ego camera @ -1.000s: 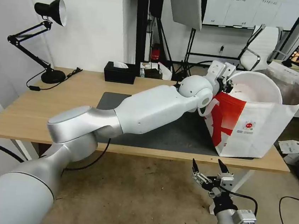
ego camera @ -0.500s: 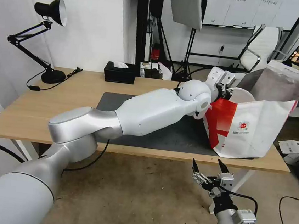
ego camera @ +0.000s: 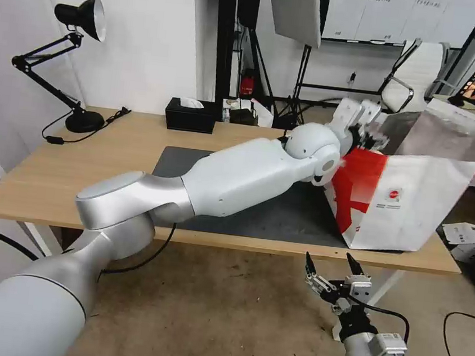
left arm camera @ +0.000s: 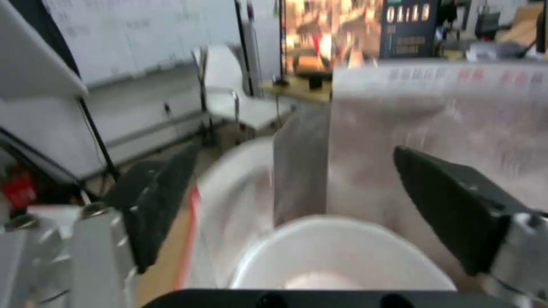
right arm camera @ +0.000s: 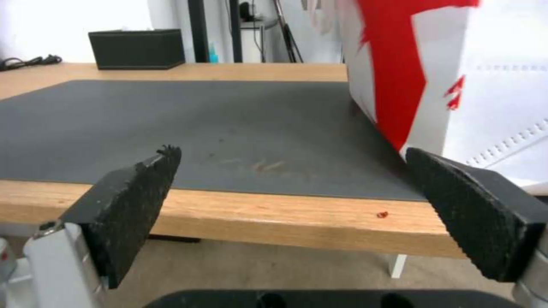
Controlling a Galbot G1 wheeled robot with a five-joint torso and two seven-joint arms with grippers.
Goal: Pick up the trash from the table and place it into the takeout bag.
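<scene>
The left hand [ego camera: 373, 137] hovers over the bag's [ego camera: 416, 202] mouth, fingers apart, the white bowl [left arm camera: 342, 256] loose below it inside the foil lining. Best lift straight up, clear of the rim. The right hand [ego camera: 334, 267] idles, fingers apart, a little above the level of the surface [ego camera: 80, 167].

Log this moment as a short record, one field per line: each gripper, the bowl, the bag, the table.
left gripper: open, at the mouth of the takeout bag, holding nothing
right gripper: open, empty, low before the table's front edge
white round bowl: inside the bag, below the left gripper
large white-and-red woven takeout bag with foil lining: standing on the mat at the table's right end, mouth open
long light-wood table: carries a dark grey mat, a black tissue box, a black desk lamp
</scene>
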